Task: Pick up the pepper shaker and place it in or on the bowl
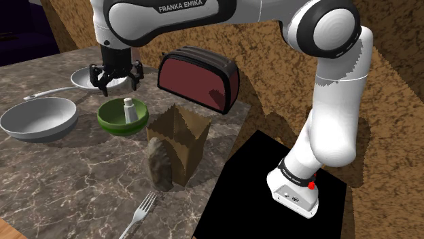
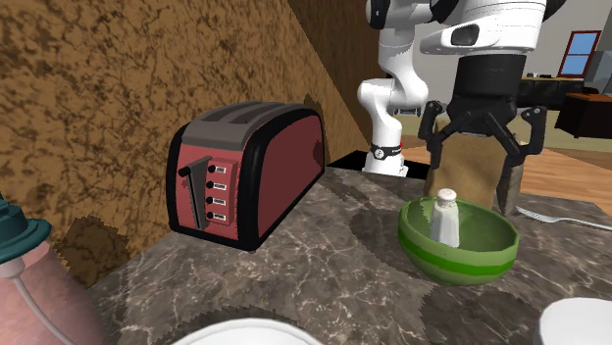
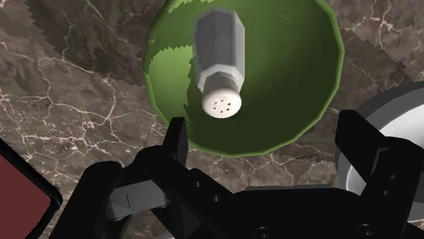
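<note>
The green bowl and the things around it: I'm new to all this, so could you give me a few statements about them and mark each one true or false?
1. The white shaker stands upright inside the green bowl. True.
2. The gripper is clasping the shaker. False: its fingers are open and it hangs above the bowl, not touching the shaker.
3. The toaster is dark red with black trim. True.
4. The fork lies in the green bowl. False: it lies on the marbled counter, apart from the bowl, towards the shoulder view's lower edge.
</note>
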Robot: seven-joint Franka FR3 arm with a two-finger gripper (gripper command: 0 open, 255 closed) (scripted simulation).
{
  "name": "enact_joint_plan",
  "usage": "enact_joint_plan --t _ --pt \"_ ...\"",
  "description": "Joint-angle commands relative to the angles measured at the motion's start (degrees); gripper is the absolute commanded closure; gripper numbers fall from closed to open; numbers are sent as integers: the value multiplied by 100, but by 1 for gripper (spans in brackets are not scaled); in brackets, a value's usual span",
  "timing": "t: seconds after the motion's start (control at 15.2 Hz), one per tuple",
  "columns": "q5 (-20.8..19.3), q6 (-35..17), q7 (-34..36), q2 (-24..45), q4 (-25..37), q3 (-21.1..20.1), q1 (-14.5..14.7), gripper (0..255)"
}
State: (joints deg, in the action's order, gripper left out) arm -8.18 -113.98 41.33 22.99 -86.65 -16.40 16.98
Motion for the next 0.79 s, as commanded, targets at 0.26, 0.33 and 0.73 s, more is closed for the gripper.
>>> enact_joint_plan --t 0.26,0.33,0.73 --pt "63 643 -46 -167 484 -31 10 0" --pt "63 643 -46 -167 483 -31 10 0" --pt "63 642 -46 -166 484 -31 10 0"
